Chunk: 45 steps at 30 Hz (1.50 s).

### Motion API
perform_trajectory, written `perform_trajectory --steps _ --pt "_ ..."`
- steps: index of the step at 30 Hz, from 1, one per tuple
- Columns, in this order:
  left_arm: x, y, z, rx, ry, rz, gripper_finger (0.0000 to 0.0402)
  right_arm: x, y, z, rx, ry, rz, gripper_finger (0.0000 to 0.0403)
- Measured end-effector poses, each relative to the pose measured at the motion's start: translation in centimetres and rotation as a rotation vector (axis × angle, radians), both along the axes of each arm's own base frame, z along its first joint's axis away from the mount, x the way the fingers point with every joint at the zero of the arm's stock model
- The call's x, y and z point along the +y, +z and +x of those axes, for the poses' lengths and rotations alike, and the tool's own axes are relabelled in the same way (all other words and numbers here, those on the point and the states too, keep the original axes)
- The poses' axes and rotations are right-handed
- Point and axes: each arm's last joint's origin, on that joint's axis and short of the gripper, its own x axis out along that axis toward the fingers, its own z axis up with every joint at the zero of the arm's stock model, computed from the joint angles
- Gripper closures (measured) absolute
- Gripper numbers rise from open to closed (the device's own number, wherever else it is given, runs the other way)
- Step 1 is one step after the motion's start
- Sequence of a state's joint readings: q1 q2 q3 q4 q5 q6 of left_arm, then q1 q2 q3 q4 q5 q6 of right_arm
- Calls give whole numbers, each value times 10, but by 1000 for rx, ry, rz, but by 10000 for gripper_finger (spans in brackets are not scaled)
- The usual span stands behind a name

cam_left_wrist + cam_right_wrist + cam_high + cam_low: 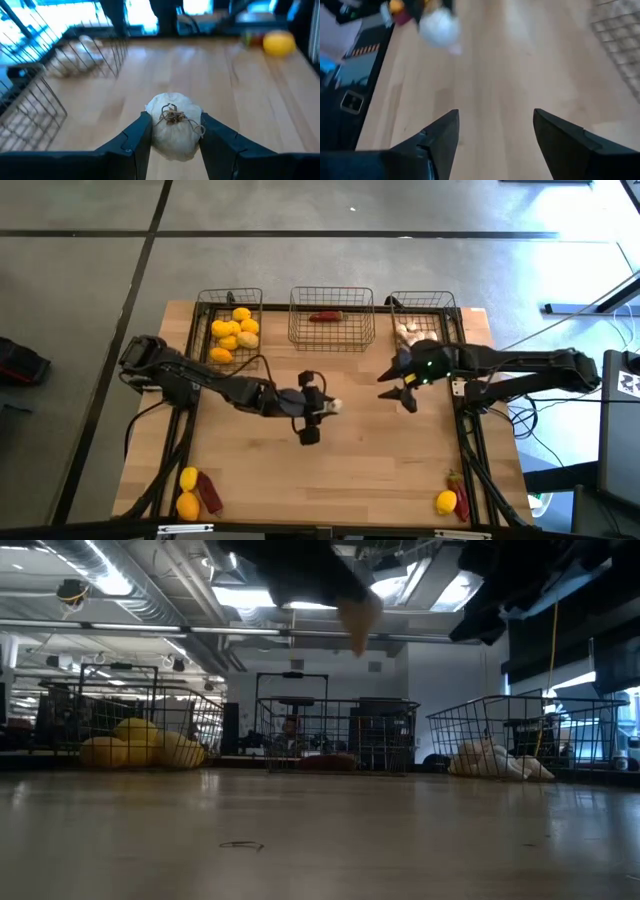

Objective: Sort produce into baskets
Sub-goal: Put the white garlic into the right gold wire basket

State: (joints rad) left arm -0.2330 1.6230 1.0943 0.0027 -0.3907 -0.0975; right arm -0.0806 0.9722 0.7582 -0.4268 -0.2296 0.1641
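Garlic bulb point(174, 131) was gripped in the left pincer point(172, 137) above mid-desk point(380, 470); the right pincer point(495, 135) was held wide open, empty, near the garlic basket point(445, 305). Lemons point(235, 332) were mostly binned, but strays point(187, 492) were left at the front corners.

In the low view both arms are cut off at twelve o'clock, while the chili pepper point(330, 762) in the middle basket point(335, 735) shows only as a dim reddish blur.
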Motion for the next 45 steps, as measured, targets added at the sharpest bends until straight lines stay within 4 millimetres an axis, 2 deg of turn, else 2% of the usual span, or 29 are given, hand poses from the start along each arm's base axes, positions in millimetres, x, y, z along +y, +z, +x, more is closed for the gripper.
perform_trajectory --steps 6,12,18,23,27,34,36,38,42,45 --pt "10 10 7 -124 44 -55 265 23 -11 26 -31 76 -75 155" --pt "9 17 12 -235 74 -140 265 36 -17 45 -102 21 -159 155" --pt "8 11 15 -243 116 -150 265 52 -19 61 -206 75 -194 155" --pt "8 7 19 -255 115 -150 265 56 -26 68 -205 18 -268 158" --pt "8 6 19 -244 117 -148 265 57 -30 70 -190 61 -246 203" --pt "7 6 19 -241 108 -135 265 57 -30 70 -192 65 -258 356" --pt "7 6 18 -239 106 -134 265 57 -30 70 -192 75 -271 386" --pt "6 6 18 -239 104 -133 265 57 -30 70 -192 70 -278 389" --pt "6 6 18 -240 105 -126 265 57 -30 70 -191 62 -281 365" --pt "6 6 18 -242 108 -135 265 57 -30 70 -191 62 -283 367"
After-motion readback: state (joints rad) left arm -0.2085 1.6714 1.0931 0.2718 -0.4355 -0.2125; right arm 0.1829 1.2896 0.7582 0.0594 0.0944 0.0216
